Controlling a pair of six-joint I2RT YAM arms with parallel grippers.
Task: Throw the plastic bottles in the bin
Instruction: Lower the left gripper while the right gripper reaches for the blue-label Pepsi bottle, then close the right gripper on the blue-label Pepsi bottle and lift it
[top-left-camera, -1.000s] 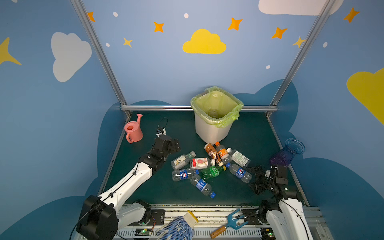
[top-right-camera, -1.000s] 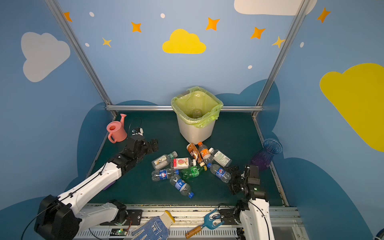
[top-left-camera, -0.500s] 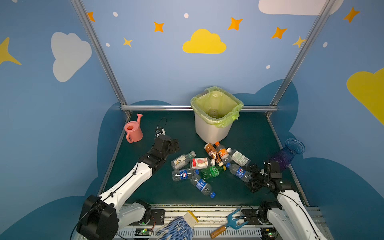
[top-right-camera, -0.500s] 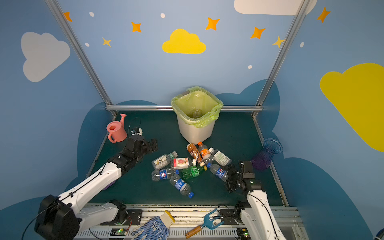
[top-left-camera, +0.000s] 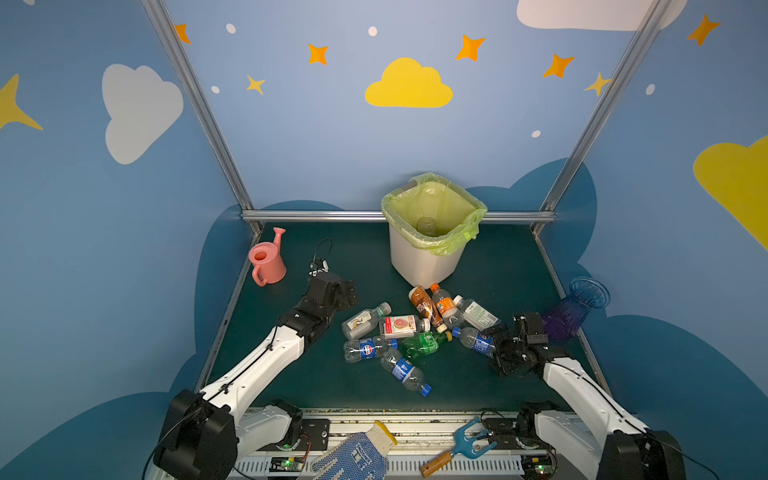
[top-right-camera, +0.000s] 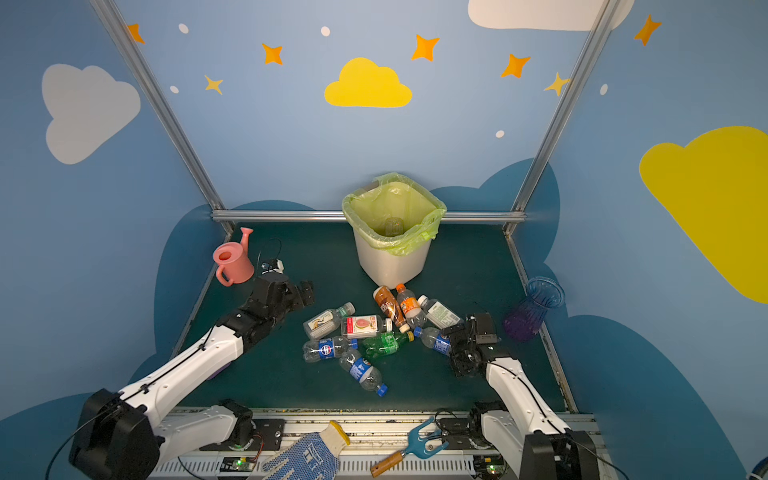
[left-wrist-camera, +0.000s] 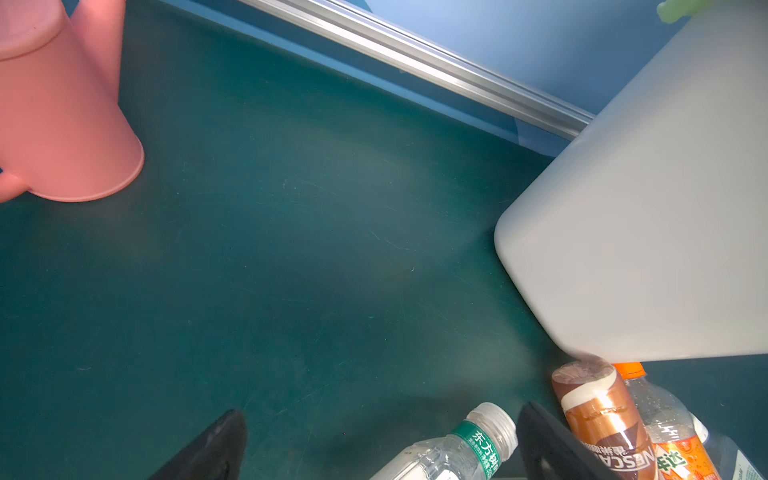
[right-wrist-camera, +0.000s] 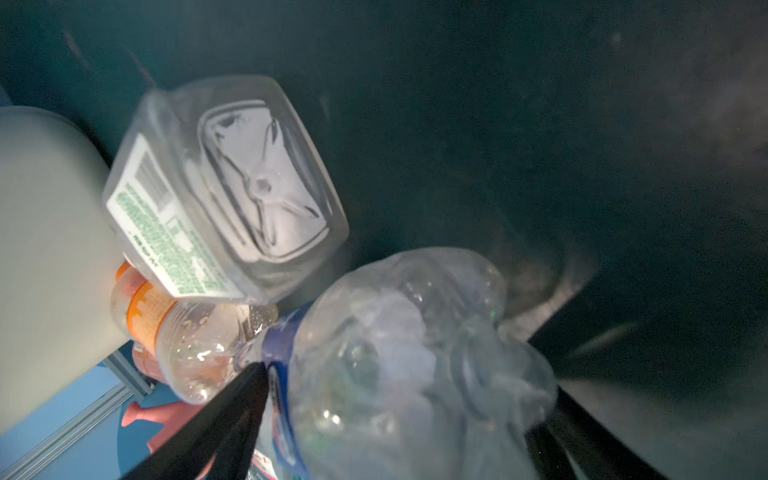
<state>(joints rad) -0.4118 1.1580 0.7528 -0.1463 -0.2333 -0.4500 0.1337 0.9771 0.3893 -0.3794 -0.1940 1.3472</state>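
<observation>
The right fingers (right-wrist-camera: 224, 415) stood spread either side of the crumpled blue-labelled bottle (right-wrist-camera: 415, 353). It lay on its side on the counter (top-left-camera: 478, 390), base end nearest the wrist. Whether the fingers pressed its wall could not be told. The step in hand looked like the grasp itself.

To do it well, the fingers would have done best to close across the fat middle of the body. The tapering shoulder past the label was a poorer place, since thin, dented plastic would likely buckle and squirt out of a grip taken near an end. A gentle, even squeeze seemed wiser than a hard one.

Just beyond the fingertips lay the square white-labelled bottle (right-wrist-camera: 224, 187) and, beside it, the orange-labelled bottle (right-wrist-camera: 187, 345). Both were close enough that a sideways drag would probably shove them, so a straight lift before any swing would spare them. The bin (top-left-camera: 419, 266) stood well beyond the fingertips, past that cluster, so the carry would need height to clear its bagged rim. The vase (top-left-camera: 569, 316), off to the outer side of the fingers, wanted a wide berth.

The left fingers (left-wrist-camera: 216, 449) were spread and held nothing, low over the counter. The neck of a white-capped bottle (left-wrist-camera: 478, 440) lay between them, nearer one finger. That arm would do best to wait until the right one was clear of the pile
</observation>
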